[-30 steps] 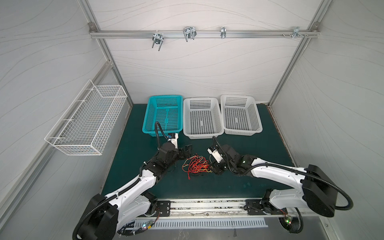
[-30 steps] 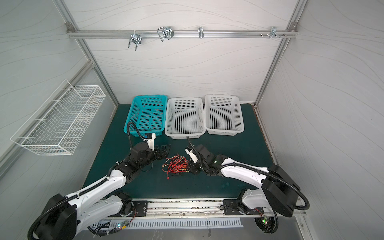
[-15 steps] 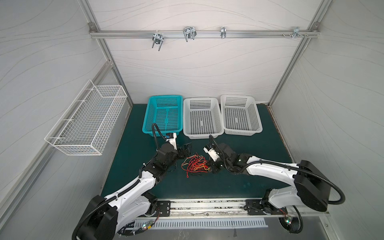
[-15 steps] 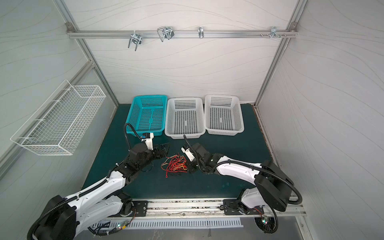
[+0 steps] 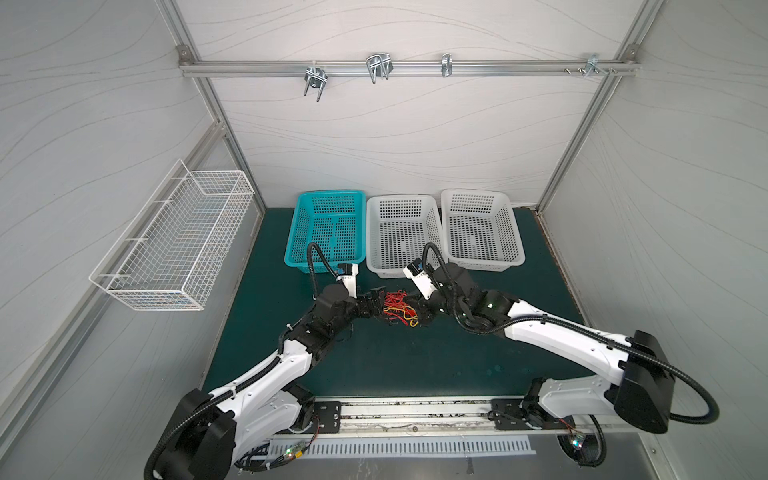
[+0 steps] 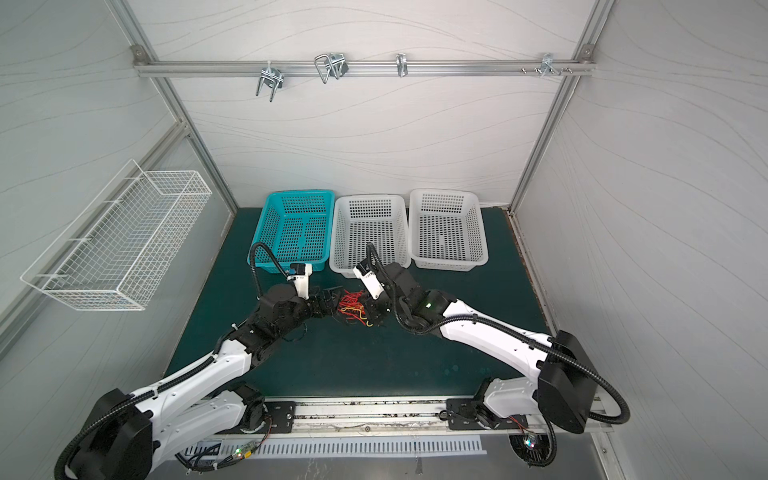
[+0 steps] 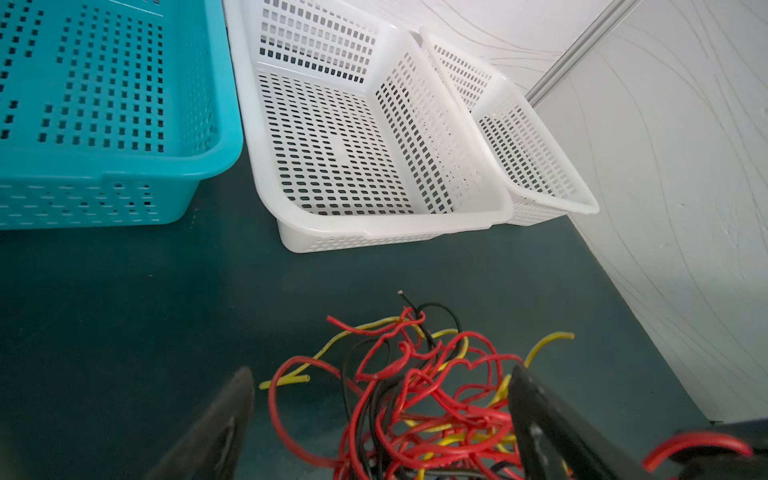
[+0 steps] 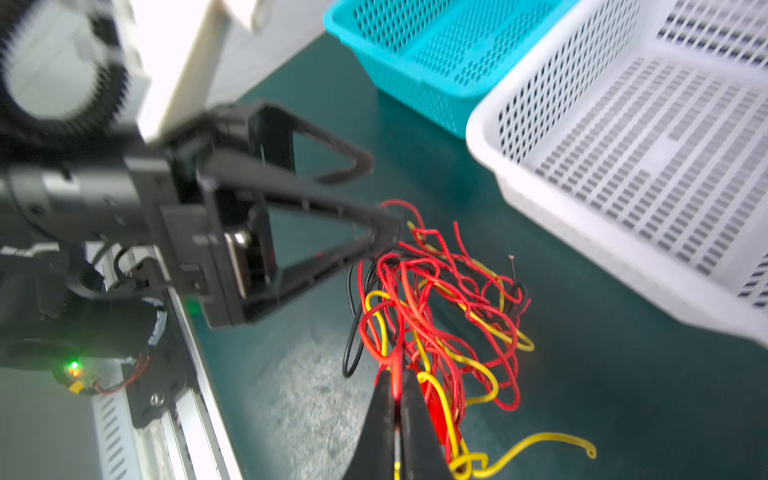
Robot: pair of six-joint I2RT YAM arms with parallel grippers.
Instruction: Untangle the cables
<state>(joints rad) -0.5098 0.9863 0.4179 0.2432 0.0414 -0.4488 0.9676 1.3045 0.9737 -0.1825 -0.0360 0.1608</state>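
The cables [image 5: 399,309] lie in one tangle of thin red, yellow and black wires on the green mat, in front of the baskets in both top views [image 6: 352,307]. My left gripper [image 7: 380,378] is open, and its two black fingers straddle the tangle's [image 7: 428,395] left part without closing on it. The right wrist view shows those spread fingers [image 8: 386,232] at the tangle's [image 8: 440,316] edge. My right gripper [image 8: 397,376] is shut on a red cable at the tangle's right side, with a yellow strand running beside its fingers.
Three perforated baskets stand in a row behind the tangle: teal [image 5: 297,232], white [image 5: 374,232] and white [image 5: 513,232]. A white wire basket [image 5: 178,241] hangs on the left wall. The arms' base rail [image 5: 415,409] runs along the mat's front edge.
My right gripper has closed on a red cable at the tangle's right side. The tangle has moved back toward the baskets with it, to my left gripper, which has hardly moved and stays open.
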